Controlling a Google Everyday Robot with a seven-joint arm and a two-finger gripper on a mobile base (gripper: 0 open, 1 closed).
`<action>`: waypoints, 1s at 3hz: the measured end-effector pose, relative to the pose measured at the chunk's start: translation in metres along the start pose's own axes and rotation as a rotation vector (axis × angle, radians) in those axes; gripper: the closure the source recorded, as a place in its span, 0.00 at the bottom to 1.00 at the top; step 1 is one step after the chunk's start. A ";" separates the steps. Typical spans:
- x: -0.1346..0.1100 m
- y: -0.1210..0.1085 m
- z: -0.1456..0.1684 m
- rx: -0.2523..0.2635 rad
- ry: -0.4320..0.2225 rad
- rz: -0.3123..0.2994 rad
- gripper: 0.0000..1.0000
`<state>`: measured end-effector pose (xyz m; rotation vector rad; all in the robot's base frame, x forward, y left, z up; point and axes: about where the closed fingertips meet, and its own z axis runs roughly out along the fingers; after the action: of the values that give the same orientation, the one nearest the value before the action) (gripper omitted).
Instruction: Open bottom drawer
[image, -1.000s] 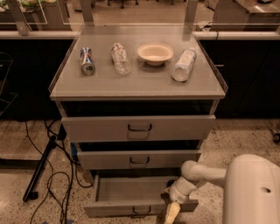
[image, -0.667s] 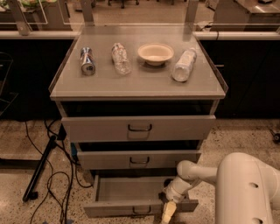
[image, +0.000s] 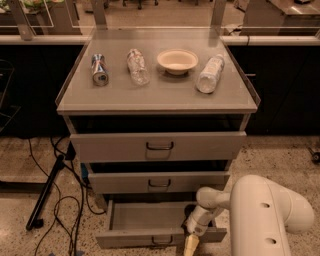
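The bottom drawer (image: 145, 218) of the grey cabinet stands pulled out, its plain grey inside showing and its small dark loop handle (image: 160, 242) on the front near the lower edge. My gripper (image: 192, 242) hangs at the drawer's front right, over its front panel, on the end of the white arm (image: 260, 210) that fills the lower right. The middle drawer (image: 159, 181) and the top drawer (image: 159, 145) above it are each out a little.
On the cabinet top (image: 160, 92) lie a can (image: 99, 69), a clear bottle (image: 137, 66), a white bowl (image: 177, 60) and a second bottle (image: 209, 74). A black stand leg (image: 46, 192) and cables (image: 70, 210) lie on the floor at the left.
The arm has shifted slightly left and down. The gripper stays at the bottom drawer's front right. The drawer looks much the same.
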<state>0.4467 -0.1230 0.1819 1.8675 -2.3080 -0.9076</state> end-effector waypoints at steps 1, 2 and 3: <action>0.008 0.015 0.000 -0.015 0.018 -0.020 0.00; 0.019 0.051 -0.015 -0.032 -0.039 -0.053 0.00; 0.055 0.121 -0.033 -0.083 -0.120 -0.059 0.00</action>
<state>0.3368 -0.1735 0.2468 1.9076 -2.2515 -1.1334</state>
